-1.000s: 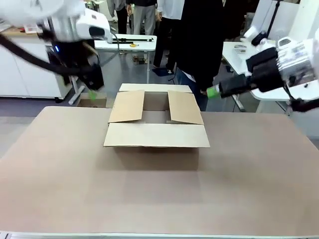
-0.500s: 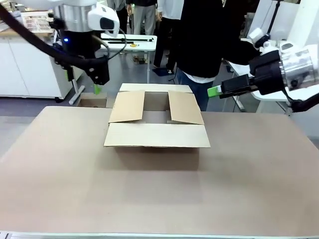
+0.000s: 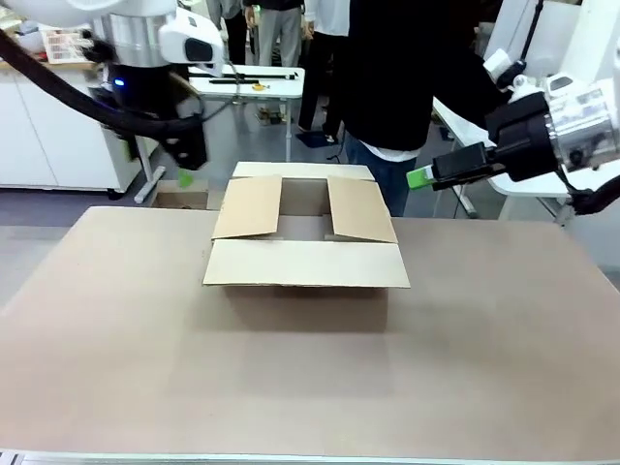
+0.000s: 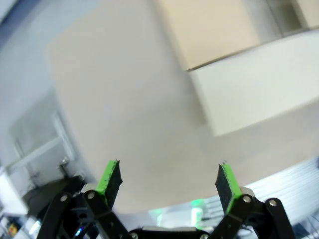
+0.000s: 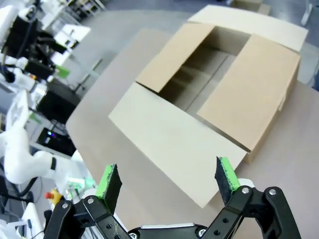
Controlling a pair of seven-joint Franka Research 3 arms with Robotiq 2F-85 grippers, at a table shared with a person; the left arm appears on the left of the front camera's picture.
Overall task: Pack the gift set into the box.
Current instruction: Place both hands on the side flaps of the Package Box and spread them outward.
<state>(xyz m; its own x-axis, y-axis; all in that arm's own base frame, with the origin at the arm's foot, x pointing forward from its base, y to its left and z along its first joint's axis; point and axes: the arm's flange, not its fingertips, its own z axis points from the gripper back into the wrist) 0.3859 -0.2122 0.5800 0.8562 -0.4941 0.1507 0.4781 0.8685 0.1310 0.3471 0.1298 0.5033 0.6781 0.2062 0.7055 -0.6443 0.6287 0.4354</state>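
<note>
left gripper [image 3: 184, 172] hangs high at the far-left corner of the worktop [image 3: 291, 378], fingers apart, empty. cardboard box [image 3: 303, 237] sits mid-worktop toward the far edge, four flaps partly splayed, inside looks empty in the right wrist view. person [image 3: 407, 68] in dark top stands behind it. right gripper [image 3: 418, 178] is raised at the right, pointing inward, fingers apart, empty. gift set not visible in any view. likely light, loose bundle; best gripped around its middle once offered.
</note>
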